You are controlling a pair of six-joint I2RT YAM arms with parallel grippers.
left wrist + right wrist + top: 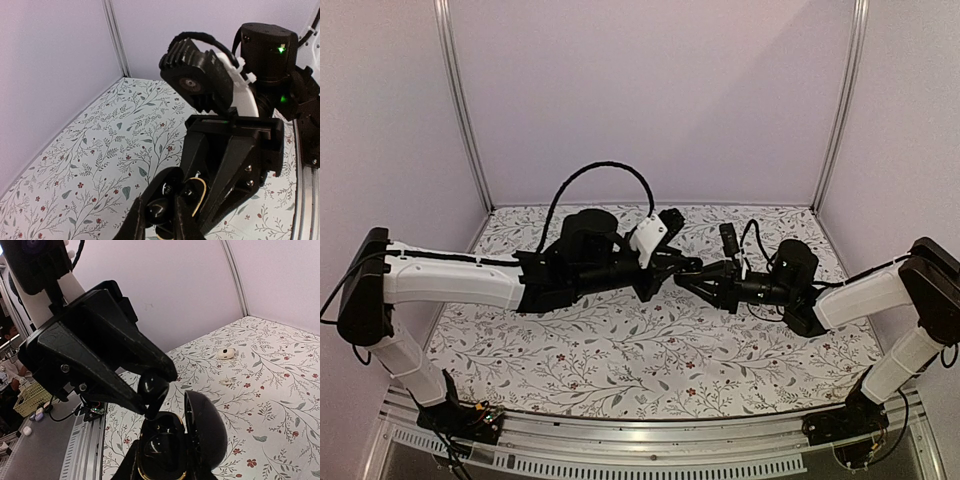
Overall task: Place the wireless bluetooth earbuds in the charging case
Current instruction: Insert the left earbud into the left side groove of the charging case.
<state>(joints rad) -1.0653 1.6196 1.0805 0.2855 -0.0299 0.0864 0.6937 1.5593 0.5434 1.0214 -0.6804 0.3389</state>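
Observation:
Both arms meet in mid-air over the floral table [620, 350]. My right gripper [162, 467] is shut on the charging case [205, 427], a black pebble with a gold rim. Its lid stands open to the right. My left gripper [159, 220] is shut on a glossy black earbud [152, 387]. The earbud hangs just above the case's open well, touching or almost touching its rim. A second glossy black shape [160, 445] sits inside the case. In the left wrist view the held earbud [157, 210] lies between my fingers in front of the case's gold rim [202, 192].
Two small white pieces [226, 353] [225, 382] lie on the table toward the back wall. Pale enclosure walls with metal posts [460, 110] close in the table. An aluminium rail [620, 445] runs along the near edge. A yellow basket [30, 397] sits off the table.

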